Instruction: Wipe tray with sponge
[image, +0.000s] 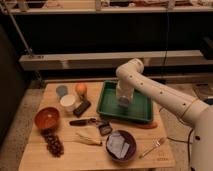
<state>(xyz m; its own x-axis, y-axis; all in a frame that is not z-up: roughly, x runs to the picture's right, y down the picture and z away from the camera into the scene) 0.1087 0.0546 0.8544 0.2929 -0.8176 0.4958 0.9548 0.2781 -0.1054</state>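
A green tray (111, 109) sits at the back right of the wooden table. My white arm reaches in from the right and bends down over the tray. My gripper (123, 102) points down onto the tray's middle, and the pale bluish round end of my arm shows, against the tray floor.
On the wooden table (65, 155): an orange (81, 89), a blue-grey cup (61, 90), a white cup (68, 102), a black block (82, 108), a red bowl (47, 117), grapes (53, 144), a banana (89, 138), a dark plate with paper (120, 145), a fork (152, 146), a carrot (145, 125).
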